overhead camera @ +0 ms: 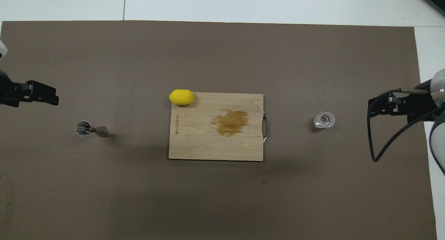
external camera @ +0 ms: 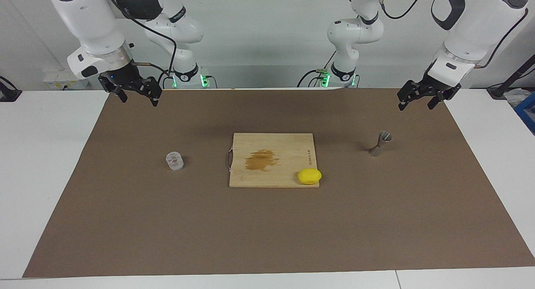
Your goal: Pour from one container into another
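Note:
The small clear textured cup (external camera: 174, 161) (overhead camera: 324, 120) stands on the brown mat toward the right arm's end of the table. The steel hourglass jigger (external camera: 379, 143) (overhead camera: 91, 129) stands upright toward the left arm's end. My right gripper (external camera: 139, 100) (overhead camera: 373, 106) hangs open and holds nothing, over the mat on the right arm's side of the cup, well apart from it. My left gripper (external camera: 417, 105) (overhead camera: 52, 97) is also open with nothing in it, raised over the mat near the jigger without touching it.
A wooden cutting board (external camera: 288, 140) (overhead camera: 194, 146) with a brown stain and a metal handle lies mid-table between cup and jigger. A yellow lemon (external camera: 309, 176) (overhead camera: 181, 97) rests on its corner farthest from the robots, toward the left arm's end. White tabletop surrounds the mat.

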### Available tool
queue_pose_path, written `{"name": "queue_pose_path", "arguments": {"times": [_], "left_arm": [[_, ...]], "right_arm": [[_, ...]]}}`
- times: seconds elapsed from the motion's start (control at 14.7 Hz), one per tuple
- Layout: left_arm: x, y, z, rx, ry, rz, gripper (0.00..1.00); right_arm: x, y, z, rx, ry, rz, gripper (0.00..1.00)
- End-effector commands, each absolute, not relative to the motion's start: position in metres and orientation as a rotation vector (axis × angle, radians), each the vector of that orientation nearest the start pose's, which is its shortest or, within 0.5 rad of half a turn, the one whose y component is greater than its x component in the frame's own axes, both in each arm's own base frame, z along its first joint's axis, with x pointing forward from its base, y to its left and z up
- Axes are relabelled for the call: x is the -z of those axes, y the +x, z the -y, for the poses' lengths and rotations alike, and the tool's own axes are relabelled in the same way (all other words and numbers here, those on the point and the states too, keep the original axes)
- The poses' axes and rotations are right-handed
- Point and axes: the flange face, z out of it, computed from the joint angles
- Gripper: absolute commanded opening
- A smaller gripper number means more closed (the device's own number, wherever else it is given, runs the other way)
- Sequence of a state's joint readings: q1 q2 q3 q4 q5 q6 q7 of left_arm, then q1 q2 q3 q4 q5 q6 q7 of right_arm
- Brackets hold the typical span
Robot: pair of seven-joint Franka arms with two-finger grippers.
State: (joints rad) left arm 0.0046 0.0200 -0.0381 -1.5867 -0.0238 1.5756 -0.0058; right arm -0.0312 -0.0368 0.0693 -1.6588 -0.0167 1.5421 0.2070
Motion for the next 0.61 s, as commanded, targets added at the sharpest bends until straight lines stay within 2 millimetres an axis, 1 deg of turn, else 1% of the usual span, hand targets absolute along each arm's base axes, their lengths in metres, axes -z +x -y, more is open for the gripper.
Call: {"name": "queue_pose_path", "arguments": {"times": [0.0,0.2,0.34,0.55], "left_arm": [[-0.6104,0.5527,0.0207,-0.053,-3.143,-0.026,1.0],[-0.6097,0.5526,0.0207,-0.056,-3.143,-0.026,1.0],[-0.6104,0.5527,0.0207,-0.053,-3.143,-0.026,1.0],[-0.6097,0.5526,0.0207,-0.056,-3.143,-0.026,1.0]], "right_arm": [[-0.6023,0.535,-0.0194,-0.119,-3.161,-0.243,1.0],[-0.6023,0.5357,-0.0169,-0.117,-3.16,-0.25,1.0],[-0.6016,0.5355,-0.021,-0.119,-3.161,-0.233,1.0],[-0.6115,0.5365,-0.0246,-0.083,-3.128,-0.226,1.0]]}}
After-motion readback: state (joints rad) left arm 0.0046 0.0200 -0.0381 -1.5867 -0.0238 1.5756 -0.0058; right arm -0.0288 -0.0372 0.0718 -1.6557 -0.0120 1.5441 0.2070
